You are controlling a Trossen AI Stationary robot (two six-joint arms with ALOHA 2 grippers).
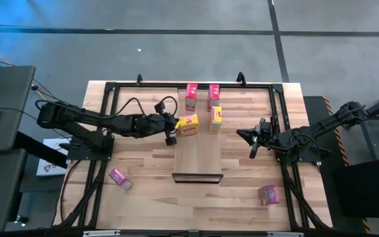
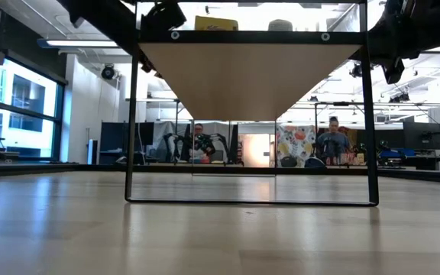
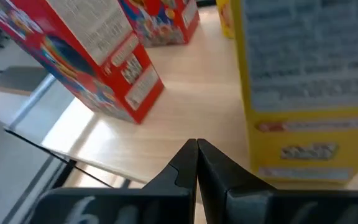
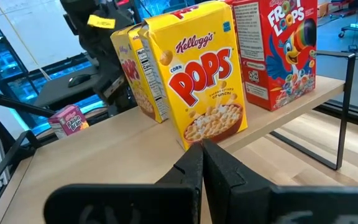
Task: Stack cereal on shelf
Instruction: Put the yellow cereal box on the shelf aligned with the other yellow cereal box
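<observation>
High view, left gripper point(image 1: 172, 131): fingers pressed together, empty, beside the nearer yellow box point(image 1: 188, 125).
Shelf point(image 1: 197, 155): held two red boxes point(image 1: 191, 96), two yellow.
Right gripper point(image 1: 252, 139): closed, empty, right of shelf.
Pink boxes point(image 1: 119, 178): on table.

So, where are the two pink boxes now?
In the high view, one pink box lies on the tabletop left of the shelf; the other pink box lies at its right.

Grey floor point(image 1: 176, 59), bright windows point(image 2: 21, 107) behind.
</observation>
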